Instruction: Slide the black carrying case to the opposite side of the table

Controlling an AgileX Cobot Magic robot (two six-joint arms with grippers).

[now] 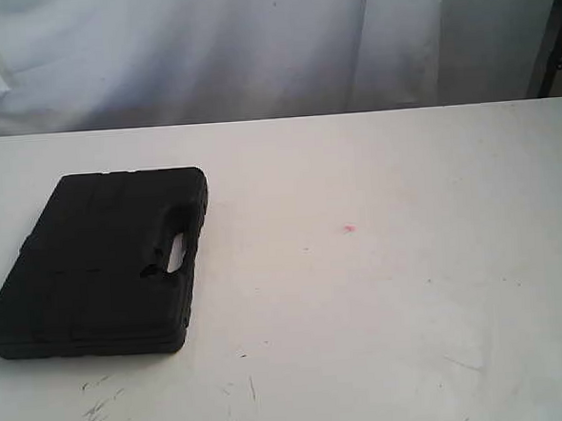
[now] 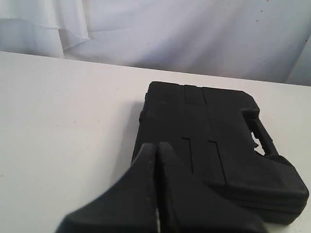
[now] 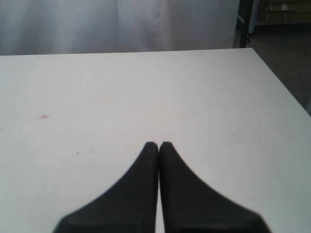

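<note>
Case: your black tool case [image 1: 98, 265] is lying flat at the table's [image 1: 392, 309] 9 o'clock, handle [image 1: 176, 252] facing 3 o'clock.
Claws: left gripper [image 2: 156, 145] and right gripper [image 3: 158, 144] are sitting pressed together, pinching nothing.
Risk: you are not pushing the case, so it is not at risk of pivoting; the left tip is not touching it.

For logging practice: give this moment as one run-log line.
flat black plastic case: on white tabletop; left end effector: shut; right end effector: shut

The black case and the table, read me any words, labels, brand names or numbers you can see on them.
No readable text shows in any view.
The case: plain moulded black ribs, with no label, brand or number visible.
The table: only dark scuff marks and a pink spot, no writing.
</note>
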